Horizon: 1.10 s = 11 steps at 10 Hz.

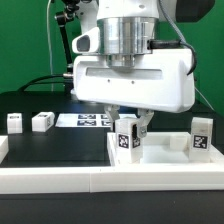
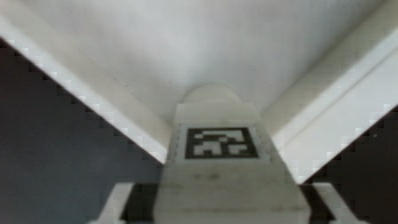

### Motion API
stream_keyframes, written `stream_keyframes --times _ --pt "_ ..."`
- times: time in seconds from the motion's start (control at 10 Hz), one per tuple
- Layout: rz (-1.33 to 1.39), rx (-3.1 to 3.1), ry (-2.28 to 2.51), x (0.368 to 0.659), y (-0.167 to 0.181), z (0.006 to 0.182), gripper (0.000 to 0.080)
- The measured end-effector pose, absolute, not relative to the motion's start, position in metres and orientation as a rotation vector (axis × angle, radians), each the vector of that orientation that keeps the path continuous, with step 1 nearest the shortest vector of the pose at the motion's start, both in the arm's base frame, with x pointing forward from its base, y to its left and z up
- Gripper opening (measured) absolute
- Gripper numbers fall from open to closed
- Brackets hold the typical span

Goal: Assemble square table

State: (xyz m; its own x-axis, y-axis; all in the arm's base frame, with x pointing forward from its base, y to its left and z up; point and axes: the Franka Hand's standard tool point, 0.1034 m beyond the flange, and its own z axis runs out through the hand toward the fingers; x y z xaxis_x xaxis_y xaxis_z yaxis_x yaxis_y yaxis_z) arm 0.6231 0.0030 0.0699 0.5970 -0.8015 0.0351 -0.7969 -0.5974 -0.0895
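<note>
The square table top (image 1: 165,152) is a white slab with raised rims, lying at the exterior view's right. My gripper (image 1: 130,135) is shut on a white tagged leg (image 1: 126,138) and holds it upright over the slab's corner nearest the exterior view's left. In the wrist view the leg (image 2: 217,140) fills the space between my fingers (image 2: 128,200), with the slab's corner (image 2: 196,50) beneath it. A second leg (image 1: 201,135) stands at the slab's far right. Two more legs (image 1: 15,122) (image 1: 42,121) lie on the black surface at the left.
The marker board (image 1: 90,121) lies flat behind the gripper, in the middle of the black surface. A long white rail (image 1: 60,180) edges the front of the work surface. The arm's white body hangs over the slab.
</note>
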Motion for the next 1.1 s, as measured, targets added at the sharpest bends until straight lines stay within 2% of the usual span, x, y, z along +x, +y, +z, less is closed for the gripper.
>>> stream_keyframes --times 0.6,1.1 --pt "-0.121 -2.166 2.096 0.6202 0.0053 0.0692 0.0288" --pt "-0.086 -1.857 2.351 0.6202 0.0068 0.0690 0.0290"
